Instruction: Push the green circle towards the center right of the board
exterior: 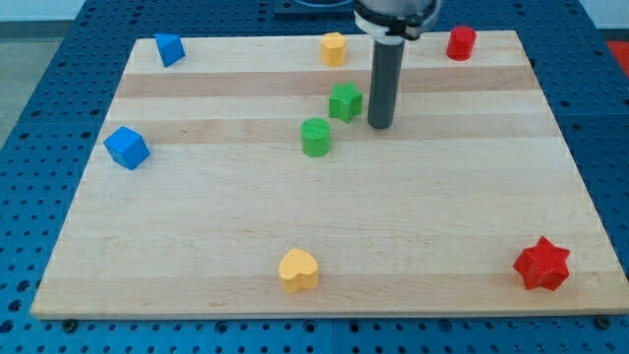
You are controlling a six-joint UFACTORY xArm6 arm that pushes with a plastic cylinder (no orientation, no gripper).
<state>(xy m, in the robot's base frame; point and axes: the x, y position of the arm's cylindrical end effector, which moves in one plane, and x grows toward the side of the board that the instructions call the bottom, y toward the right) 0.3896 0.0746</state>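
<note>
The green circle (315, 137) is a short green cylinder standing a little above the board's middle. My tip (380, 126) is the lower end of the dark rod, to the right of the circle with a gap between them. A green star-shaped block (345, 101) stands just up and right of the circle, close to the left side of my rod. The wooden board (393, 226) carries all the blocks.
A blue cube (127, 147) at the left edge, a blue block (169, 48) at the top left, a yellow block (334, 47) at the top middle, a red cylinder (461, 42) at the top right, a yellow heart (299, 269) at the bottom middle, a red star (542, 264) at the bottom right.
</note>
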